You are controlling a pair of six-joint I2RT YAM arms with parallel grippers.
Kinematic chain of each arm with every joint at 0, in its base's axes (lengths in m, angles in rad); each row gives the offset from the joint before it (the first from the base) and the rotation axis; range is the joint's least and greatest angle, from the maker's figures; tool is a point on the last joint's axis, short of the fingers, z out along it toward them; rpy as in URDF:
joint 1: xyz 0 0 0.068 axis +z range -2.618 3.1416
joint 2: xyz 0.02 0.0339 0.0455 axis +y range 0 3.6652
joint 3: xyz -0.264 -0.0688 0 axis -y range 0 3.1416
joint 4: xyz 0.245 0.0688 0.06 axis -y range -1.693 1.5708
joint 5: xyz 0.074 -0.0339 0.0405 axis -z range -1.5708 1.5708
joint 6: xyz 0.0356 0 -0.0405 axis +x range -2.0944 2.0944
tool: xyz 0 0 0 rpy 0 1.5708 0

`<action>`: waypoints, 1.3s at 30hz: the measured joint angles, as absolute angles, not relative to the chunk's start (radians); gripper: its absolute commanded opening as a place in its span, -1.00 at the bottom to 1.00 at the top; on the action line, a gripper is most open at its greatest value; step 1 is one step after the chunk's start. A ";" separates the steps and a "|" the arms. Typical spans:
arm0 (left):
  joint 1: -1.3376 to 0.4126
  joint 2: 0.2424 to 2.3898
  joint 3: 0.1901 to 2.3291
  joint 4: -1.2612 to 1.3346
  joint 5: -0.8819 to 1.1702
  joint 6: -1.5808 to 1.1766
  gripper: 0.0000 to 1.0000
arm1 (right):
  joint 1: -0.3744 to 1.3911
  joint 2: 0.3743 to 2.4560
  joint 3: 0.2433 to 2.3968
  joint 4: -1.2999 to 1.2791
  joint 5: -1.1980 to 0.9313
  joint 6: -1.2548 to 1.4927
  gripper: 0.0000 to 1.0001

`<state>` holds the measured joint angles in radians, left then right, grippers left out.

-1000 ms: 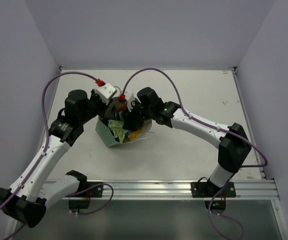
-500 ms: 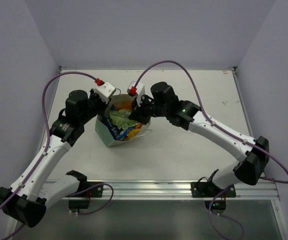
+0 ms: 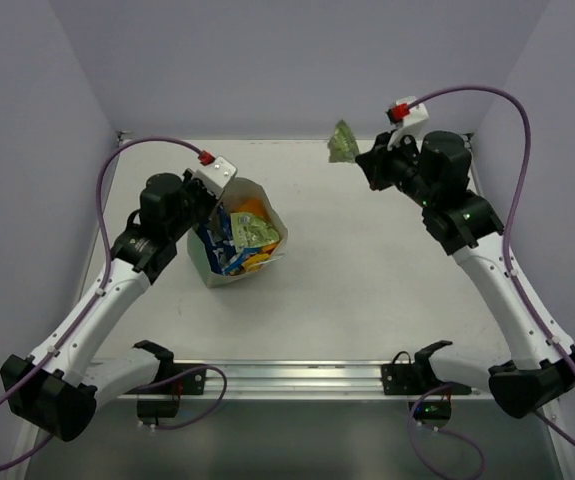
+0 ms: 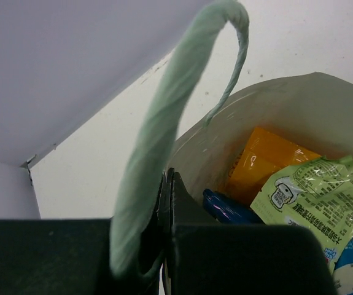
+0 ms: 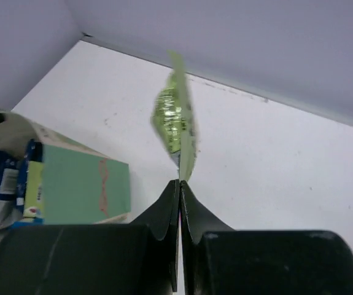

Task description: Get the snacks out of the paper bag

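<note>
The mint-green paper bag [image 3: 207, 262] stands open, left of the table's middle. It holds snacks: an orange pouch [image 3: 252, 209], a pale green sachet [image 3: 252, 233], blue packs [image 3: 219, 240] and a yellow pack [image 3: 260, 264]. My left gripper [image 3: 210, 192] is shut on the bag's rim by its string handle [image 4: 164, 123]. In the left wrist view the orange pouch [image 4: 268, 160] and green sachet [image 4: 314, 200] show inside. My right gripper [image 3: 365, 160] is shut on a pale green sachet [image 3: 343, 142], held in the air at the back right; the sachet also shows in the right wrist view [image 5: 177, 120].
The table's back wall edge [image 3: 297, 138] runs close behind the held sachet. The metal rail [image 3: 297, 375] lies along the near edge between the arm bases. The bag's side panel [image 5: 84, 190] shows at the left of the right wrist view.
My right gripper has come out of the bag with a green sachet and swung up and to the back right. The left gripper has stayed on the bag's rim.
</note>
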<state>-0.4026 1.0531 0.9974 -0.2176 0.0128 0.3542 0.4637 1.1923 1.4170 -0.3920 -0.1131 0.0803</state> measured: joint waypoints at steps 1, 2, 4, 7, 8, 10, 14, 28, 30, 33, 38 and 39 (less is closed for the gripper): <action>-0.403 1.056 0.995 -0.205 0.013 0.361 -1.00 | 0.417 1.198 1.399 -0.391 -0.114 0.103 -1.00; -0.403 1.057 0.989 -0.189 0.018 0.364 -1.00 | 0.377 1.216 1.386 -0.390 -0.115 0.126 -1.00; -0.403 1.057 0.973 -0.156 0.031 0.372 -1.00 | 0.330 1.280 1.367 -0.372 -0.130 0.168 -1.00; -0.403 1.055 0.942 -0.110 0.057 0.387 -1.00 | 0.305 1.425 1.324 -0.306 -0.166 0.229 -1.00; -0.403 1.053 0.934 -0.100 0.064 0.390 -1.00 | 0.304 1.486 1.308 -0.287 -0.181 0.250 -1.00; -0.403 1.039 0.916 -0.085 0.073 0.396 -1.00 | 0.305 1.611 1.278 -0.257 -0.211 0.286 -1.00; -0.403 0.975 0.870 -0.069 0.093 0.405 -1.00 | 0.307 1.782 1.229 -0.218 -0.263 0.331 -1.00; -0.406 0.925 0.862 -0.099 0.110 0.394 -1.00 | 0.414 1.569 1.163 -0.268 -0.147 0.229 0.50; -0.406 0.930 0.878 -0.121 0.108 0.382 -1.00 | 0.515 1.461 1.177 -0.285 -0.130 0.169 0.49; -0.406 0.931 0.893 -0.155 0.105 0.364 -1.00 | 0.659 1.339 1.224 -0.289 -0.124 0.081 0.49; -0.406 0.931 0.925 -0.222 0.097 0.319 -1.00 | 0.830 1.248 1.311 -0.294 -0.117 -0.089 0.47; -0.406 0.932 0.931 -0.235 0.095 0.308 -1.00 | 0.850 1.250 1.326 -0.298 -0.118 -0.115 0.47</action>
<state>-0.4065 0.9318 0.9310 -0.2352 0.0952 0.3077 0.8497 1.2495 1.3258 -0.2977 -0.1181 -0.1154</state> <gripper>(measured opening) 0.019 0.741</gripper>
